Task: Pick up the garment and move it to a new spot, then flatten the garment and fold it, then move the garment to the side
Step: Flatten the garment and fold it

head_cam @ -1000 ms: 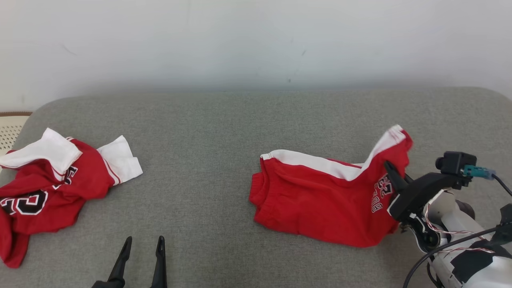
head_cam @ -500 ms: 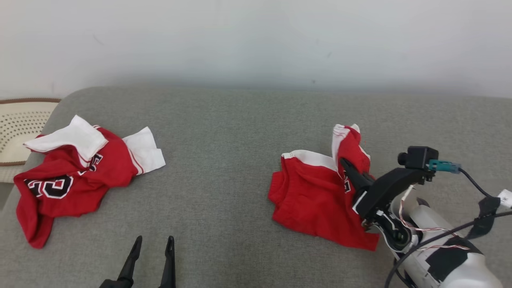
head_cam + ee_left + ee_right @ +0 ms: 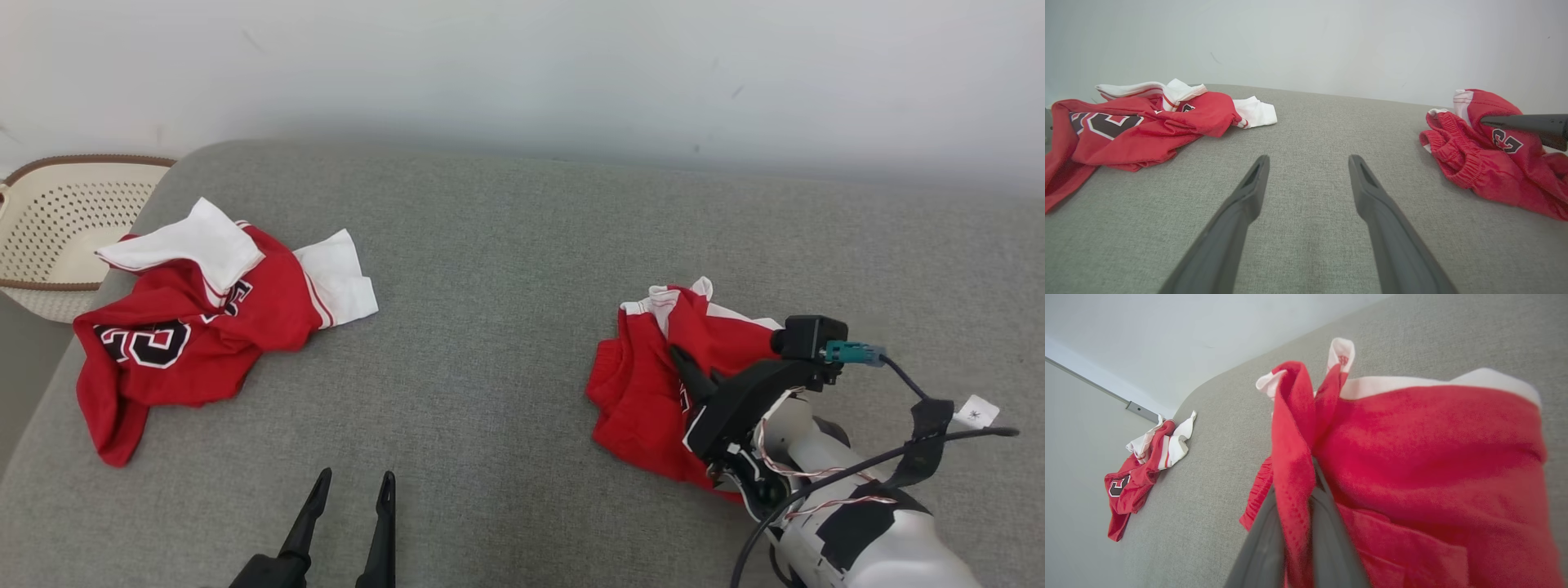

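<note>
Right gripper (image 3: pixel 682 361): fingers are clamping a fold of the red shorts (image 3: pixel 641 392), which are lying bunched on the grey cushion (image 3: pixel 490 286), well right of the red jersey (image 3: pixel 204 327). Left gripper (image 3: pixel 355 478): fingers are standing apart. I am keeping the fold low and drawing it sideways over the cushion.

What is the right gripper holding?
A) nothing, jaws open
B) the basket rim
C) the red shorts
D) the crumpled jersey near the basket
C: in the right wrist view the right gripper is shut on a raised fold of the red shorts, with red cloth pinched between its two fingers.
</note>
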Available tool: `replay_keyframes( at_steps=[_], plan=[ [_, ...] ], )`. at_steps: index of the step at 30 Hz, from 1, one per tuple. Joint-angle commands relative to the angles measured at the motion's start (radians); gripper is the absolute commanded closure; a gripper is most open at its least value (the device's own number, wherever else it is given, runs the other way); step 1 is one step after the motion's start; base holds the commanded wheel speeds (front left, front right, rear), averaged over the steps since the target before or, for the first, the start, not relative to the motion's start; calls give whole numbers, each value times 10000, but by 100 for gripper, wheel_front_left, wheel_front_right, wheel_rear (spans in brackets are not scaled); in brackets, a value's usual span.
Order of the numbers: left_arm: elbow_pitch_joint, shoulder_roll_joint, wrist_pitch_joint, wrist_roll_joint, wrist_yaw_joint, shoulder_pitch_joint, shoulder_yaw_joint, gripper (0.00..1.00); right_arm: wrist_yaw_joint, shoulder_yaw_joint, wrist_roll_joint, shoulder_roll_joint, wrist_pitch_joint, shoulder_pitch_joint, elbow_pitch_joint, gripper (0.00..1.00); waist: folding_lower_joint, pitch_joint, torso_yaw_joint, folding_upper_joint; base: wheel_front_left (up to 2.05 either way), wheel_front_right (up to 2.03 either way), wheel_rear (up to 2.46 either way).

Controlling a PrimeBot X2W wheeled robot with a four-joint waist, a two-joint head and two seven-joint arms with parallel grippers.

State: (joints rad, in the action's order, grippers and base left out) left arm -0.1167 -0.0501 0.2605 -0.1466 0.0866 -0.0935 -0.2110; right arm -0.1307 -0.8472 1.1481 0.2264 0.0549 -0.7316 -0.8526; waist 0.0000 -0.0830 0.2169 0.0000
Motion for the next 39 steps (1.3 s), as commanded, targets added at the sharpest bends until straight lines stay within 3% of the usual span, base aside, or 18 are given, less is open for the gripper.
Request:
replay_keyframes(
  at_steps=[1,2,9,19,27,34,36,37,39],
  plan=[
    [-39,-9,30,-54,15,-79,-14,0,-1,-96,48,-114,115,-58,-32,27,0,-31,56,0,0,0,0],
    [-46,-9,30,-67,26,-81,-4,0,-1,-142,86,-133,192,-91,-61,0,0,-29,60,0,0,0,0],
    [-82,-7,30,14,39,152,237,0,-1,-434,431,56,851,-57,509,0,0,181,-157,0,0,0,0],
    [-23,-8,30,54,33,364,343,0,-1,-398,462,1177,1891,329,1851,0,0,445,-467,0,0,0,0],
    [50,-8,30,68,4,513,523,0,-1,437,-464,2171,2102,870,1731,0,0,533,-545,0,0,0,0],
    [85,-6,30,90,-32,506,636,0,-2,1453,-1585,2056,2113,1643,1415,0,0,478,-554,0,0,0,0],
    [97,-6,30,100,-29,477,661,0,-1,1622,-1774,1901,2114,1796,1345,70,0,432,-564,0,0,0,0],
    [97,-8,30,108,-35,454,673,0,-1,1673,-1900,1851,2114,1862,1280,100,0,409,-567,0,0,0,0],
    [128,-6,30,153,-62,348,675,0,-1,1772,-2404,1651,2115,1894,1101,100,0,257,-562,0,0,0,0]
  ],
)
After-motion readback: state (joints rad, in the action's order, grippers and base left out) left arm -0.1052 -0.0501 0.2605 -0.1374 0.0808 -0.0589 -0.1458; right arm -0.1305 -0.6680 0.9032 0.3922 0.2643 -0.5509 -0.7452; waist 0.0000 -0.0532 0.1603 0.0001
